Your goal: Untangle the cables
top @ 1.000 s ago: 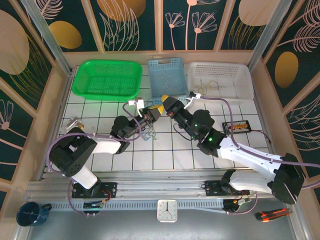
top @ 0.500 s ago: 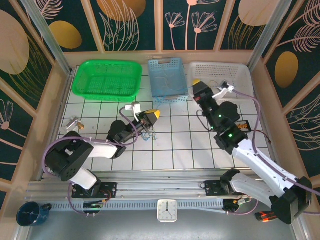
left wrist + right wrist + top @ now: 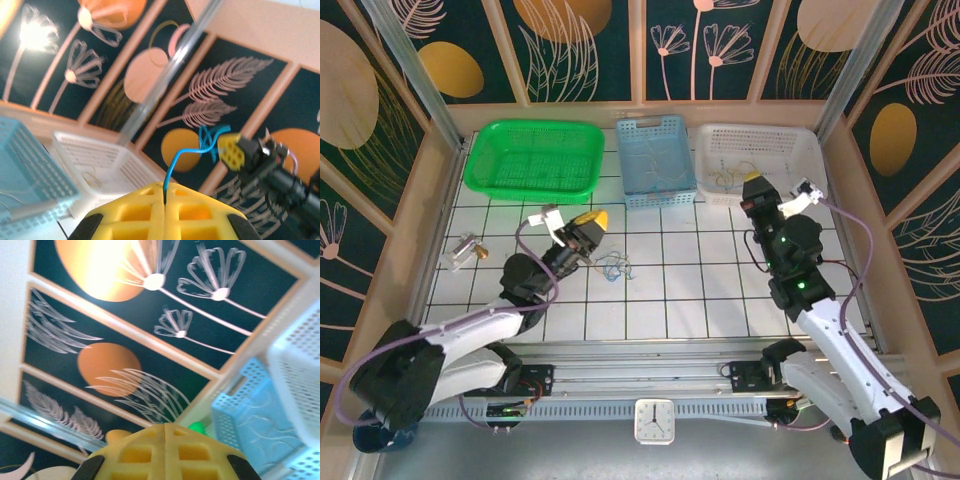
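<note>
The left gripper (image 3: 590, 220) is sitting over the white grid table (image 3: 700, 300), left of centre, with its yellow fingers pressed together and pinching the blue cable (image 3: 172, 167). In the left wrist view that strand is coming straight out of the seam between the fingertips, running away from them, then bending right into a small knot. The top view is showing what the wrist view is not: a loose blue clump just right of and nearer than the gripper, with no clear long axis. Whether it is hanging or lying on the table, I cannot tell.

The right gripper (image 3: 756, 188) is hovering at the near edge of the white basket (image 3: 760, 130), far right, fingers closed on the same blue cable in the left wrist view. A yellowish cable (image 3: 732, 176) is lying coiled in that basket, and a white cable (image 3: 655, 172) is lying in the blue basket (image 3: 656, 124) just to its left.

A green basket (image 3: 532, 128) is standing far left, and a small clear object (image 3: 466, 250) is resting near the table's left edge. Nothing is blocking the blue clump from above.
</note>
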Available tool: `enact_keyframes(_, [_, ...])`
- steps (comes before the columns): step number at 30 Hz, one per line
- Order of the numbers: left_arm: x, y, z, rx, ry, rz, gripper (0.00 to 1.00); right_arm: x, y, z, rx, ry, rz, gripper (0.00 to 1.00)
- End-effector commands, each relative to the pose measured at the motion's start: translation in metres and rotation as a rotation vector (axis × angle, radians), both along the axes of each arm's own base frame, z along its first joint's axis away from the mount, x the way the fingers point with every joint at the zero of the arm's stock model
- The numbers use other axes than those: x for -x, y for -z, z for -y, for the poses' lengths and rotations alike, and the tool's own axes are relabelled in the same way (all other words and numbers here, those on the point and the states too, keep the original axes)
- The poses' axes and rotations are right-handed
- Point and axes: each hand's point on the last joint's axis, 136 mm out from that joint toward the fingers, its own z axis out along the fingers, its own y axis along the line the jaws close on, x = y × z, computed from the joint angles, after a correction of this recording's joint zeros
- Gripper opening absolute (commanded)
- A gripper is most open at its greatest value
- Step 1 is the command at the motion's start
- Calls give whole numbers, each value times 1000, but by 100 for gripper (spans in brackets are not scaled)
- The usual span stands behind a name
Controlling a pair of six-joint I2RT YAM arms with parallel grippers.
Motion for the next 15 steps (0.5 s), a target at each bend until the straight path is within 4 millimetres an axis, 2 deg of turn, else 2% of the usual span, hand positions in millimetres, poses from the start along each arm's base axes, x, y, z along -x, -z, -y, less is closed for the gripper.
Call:
enact_keyframes(1, [-11,-6,-17,-34,-111,-1,0,2,19,16,-5,54,-44,0])
enact_keyframes(5, [-16,-12,-28,-32,-168,0,0,5,36,31,-6,101,-79,0])
enact_keyframes(15, [-33,-14,-50,-41,-275,-36,0,21,65,90,-20,301,-153,0])
